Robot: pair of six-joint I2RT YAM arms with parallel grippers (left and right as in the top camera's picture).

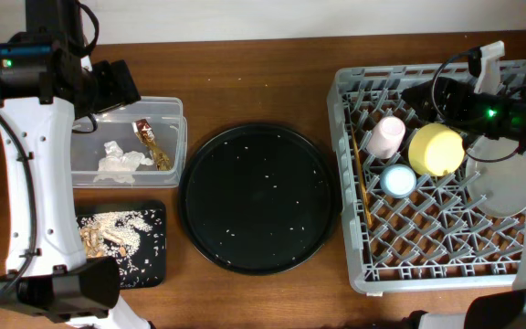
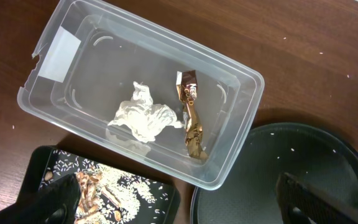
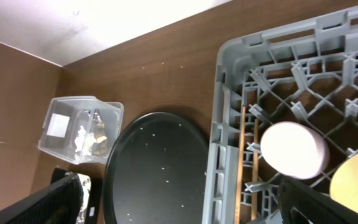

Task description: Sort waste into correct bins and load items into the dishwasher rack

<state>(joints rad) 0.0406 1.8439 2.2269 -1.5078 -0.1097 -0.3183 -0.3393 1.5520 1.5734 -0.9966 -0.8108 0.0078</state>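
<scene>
Well, the piece to mind is the plate (image 1: 505, 187), lying at the right side of the dishwasher rack (image 1: 350, 247), just right of the yellow bowl (image 1: 436, 149) and partly under your right arm. Treat it as stiff, smooth and likely slippery, light enough but breakable, so if it needs reseating between the pegs, take it by the rim with one finger on each face (a pinch on the flat centre would probably skate off). The pink cup (image 1: 389, 135) and blue cup (image 1: 398, 180) sit left of the bowl, and the chopsticks (image 1: 363, 187) lie along the rack's left wall; they are thin and apt to roll, best pinched mid-length. Your right gripper (image 3: 179, 186) hangs over the far part of the rack with its fingers spread as wide as they go, holding and touching nothing. Your left gripper (image 2: 176, 190) is likewise fully spread and empty, hovering above the clear container (image 1: 176, 137), where the soft tissue (image 2: 143, 118) and crinkly wrapper (image 2: 192, 121) lie side by side. Near that, the flat black tray (image 1: 153, 215) holds the crumbly food scraps (image 1: 112, 236).
</scene>
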